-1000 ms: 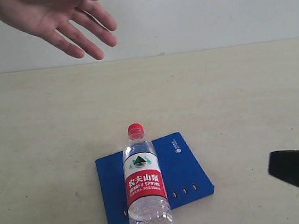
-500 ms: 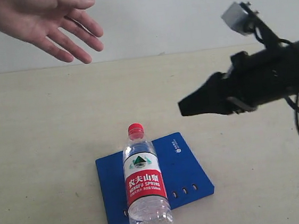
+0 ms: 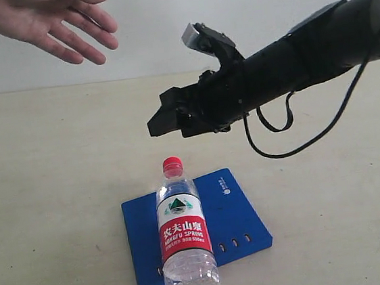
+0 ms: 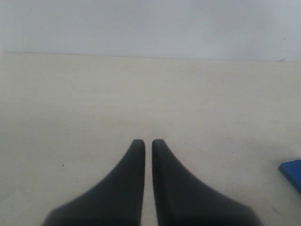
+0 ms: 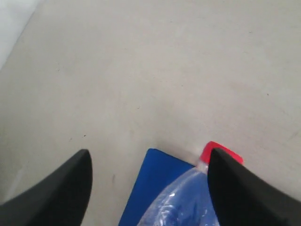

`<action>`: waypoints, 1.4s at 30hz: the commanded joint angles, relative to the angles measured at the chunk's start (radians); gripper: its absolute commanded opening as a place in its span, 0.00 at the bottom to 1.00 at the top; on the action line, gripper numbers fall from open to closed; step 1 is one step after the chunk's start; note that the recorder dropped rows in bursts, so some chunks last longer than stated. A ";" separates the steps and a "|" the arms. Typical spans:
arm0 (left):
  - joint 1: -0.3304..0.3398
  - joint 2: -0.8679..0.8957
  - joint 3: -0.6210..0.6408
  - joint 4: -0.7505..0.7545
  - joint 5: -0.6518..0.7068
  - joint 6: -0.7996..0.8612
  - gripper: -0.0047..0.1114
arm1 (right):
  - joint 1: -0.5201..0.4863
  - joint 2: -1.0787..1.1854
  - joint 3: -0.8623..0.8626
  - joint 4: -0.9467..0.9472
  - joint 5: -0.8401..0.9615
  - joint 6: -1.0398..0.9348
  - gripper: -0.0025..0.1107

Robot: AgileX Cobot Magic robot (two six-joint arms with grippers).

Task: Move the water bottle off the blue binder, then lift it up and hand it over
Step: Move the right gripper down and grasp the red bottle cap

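The water bottle [image 3: 185, 238] lies on its side across the blue binder [image 3: 237, 214] at the lower centre of the frame, red cap pointing up-frame. The right gripper [image 3: 160, 118], on an arm stretching in from the upper right, hangs above the cap with its jaws spread wide and empty. The left gripper [image 4: 148, 142] is pinched almost closed on nothing, and an open hand [image 3: 38, 19] shows at the upper left.

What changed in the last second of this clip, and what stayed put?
The right gripper swung in from the lower right, up and leftward, and now hovers open above the water bottle at its cap end; nothing is grasped. The person's hand drifted slightly left. Bottle and blue binder have not moved.
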 commanded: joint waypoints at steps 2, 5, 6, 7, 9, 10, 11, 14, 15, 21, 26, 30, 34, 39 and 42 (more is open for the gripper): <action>-0.004 -0.004 -0.001 -0.003 -0.017 -0.005 0.09 | -0.001 0.091 -0.055 -0.088 -0.034 0.166 0.58; -0.004 -0.004 -0.001 -0.003 -0.017 -0.005 0.09 | -0.001 0.138 -0.074 -0.101 -0.009 0.160 0.58; -0.004 -0.004 -0.001 -0.003 -0.017 -0.005 0.09 | -0.001 0.151 -0.076 -0.102 -0.012 0.160 0.58; -0.004 -0.004 -0.001 -0.003 -0.017 -0.005 0.09 | -0.001 0.163 -0.081 -0.102 -0.014 0.160 0.58; -0.004 -0.004 -0.001 -0.003 -0.017 -0.005 0.09 | -0.001 0.182 -0.087 -0.098 -0.015 0.160 0.58; -0.004 -0.004 -0.001 -0.003 -0.017 -0.005 0.09 | -0.001 0.193 -0.095 -0.098 0.000 0.160 0.58; -0.004 -0.004 -0.001 -0.003 -0.017 -0.005 0.09 | -0.001 0.204 -0.101 -0.098 0.012 0.162 0.58; -0.004 -0.004 -0.001 -0.003 -0.017 -0.005 0.09 | 0.000 0.231 -0.118 -0.098 0.038 0.162 0.58; -0.004 -0.004 -0.001 -0.003 -0.017 -0.005 0.09 | 0.000 0.251 -0.129 -0.096 0.038 0.162 0.58; -0.004 -0.004 -0.001 -0.003 -0.017 -0.005 0.09 | 0.000 0.293 -0.190 -0.094 0.104 0.151 0.37; -0.004 -0.004 -0.001 -0.003 -0.017 -0.005 0.09 | 0.000 0.298 -0.208 -0.100 0.119 0.142 0.39; -0.004 -0.004 -0.001 -0.003 -0.017 -0.005 0.09 | 0.000 0.298 -0.208 -0.103 0.119 0.136 0.39; -0.004 -0.004 -0.001 -0.003 -0.017 -0.005 0.09 | -0.002 0.298 -0.208 -0.103 0.125 0.135 0.34; -0.004 -0.004 -0.001 -0.003 -0.017 -0.005 0.09 | -0.002 0.285 -0.208 -0.109 0.127 0.055 0.18; -0.004 -0.004 -0.001 -0.003 -0.017 -0.005 0.09 | -0.013 0.270 -0.208 -0.130 0.127 0.045 0.03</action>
